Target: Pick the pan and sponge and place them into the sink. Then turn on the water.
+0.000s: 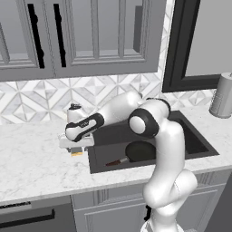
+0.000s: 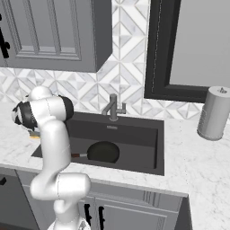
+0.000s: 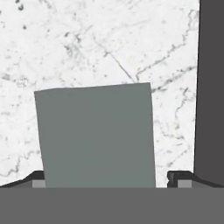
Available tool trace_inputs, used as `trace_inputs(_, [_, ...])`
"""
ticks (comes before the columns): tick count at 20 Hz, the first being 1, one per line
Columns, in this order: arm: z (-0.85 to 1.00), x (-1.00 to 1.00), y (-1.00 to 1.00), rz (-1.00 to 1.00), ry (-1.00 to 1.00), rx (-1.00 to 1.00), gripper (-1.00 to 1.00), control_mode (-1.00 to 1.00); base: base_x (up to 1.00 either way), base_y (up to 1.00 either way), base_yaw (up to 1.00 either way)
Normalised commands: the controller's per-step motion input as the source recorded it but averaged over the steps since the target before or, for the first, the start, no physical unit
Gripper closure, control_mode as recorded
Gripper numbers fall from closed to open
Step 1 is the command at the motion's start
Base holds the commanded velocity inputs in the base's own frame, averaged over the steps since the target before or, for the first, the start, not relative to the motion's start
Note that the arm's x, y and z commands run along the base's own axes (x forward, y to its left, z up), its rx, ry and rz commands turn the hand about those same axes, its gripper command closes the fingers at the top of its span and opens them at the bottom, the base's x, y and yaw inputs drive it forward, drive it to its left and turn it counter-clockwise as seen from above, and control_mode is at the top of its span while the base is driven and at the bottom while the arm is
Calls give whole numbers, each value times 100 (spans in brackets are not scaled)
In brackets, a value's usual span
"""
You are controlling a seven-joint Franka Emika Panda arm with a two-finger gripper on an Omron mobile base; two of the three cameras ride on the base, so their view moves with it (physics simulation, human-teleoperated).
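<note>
My gripper (image 3: pixel 107 181) stands wide open, one dark tip on each side of the small rectangular sponge (image 3: pixel 96 135), whose grey-green scrub face looks up at me; I cannot tell if the tips touch it. The sponge lies on the white marble counter (image 3: pixel 87 43), just beside the left rim of the large rectangular dark grey sink (image 1: pixel 199 142). Inside the sink rests the round black frying pan (image 1: pixel 140 151), its reddish-brown handle pointing toward the sponge's side. At the far rim of the sink stands the grey metal faucet (image 2: pixel 112 108).
</note>
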Motion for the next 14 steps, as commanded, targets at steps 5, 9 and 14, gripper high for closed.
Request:
trace_inputs(5, [-22, 1, 0, 0, 0, 0, 100, -100, 0, 0, 0])
trace_inputs(9, [0, 0, 0, 0, 0, 0, 100, -100, 0, 0, 0])
trace_inputs(14, [9, -20, -17, 0, -9, 0, 100, -100, 0, 0, 0])
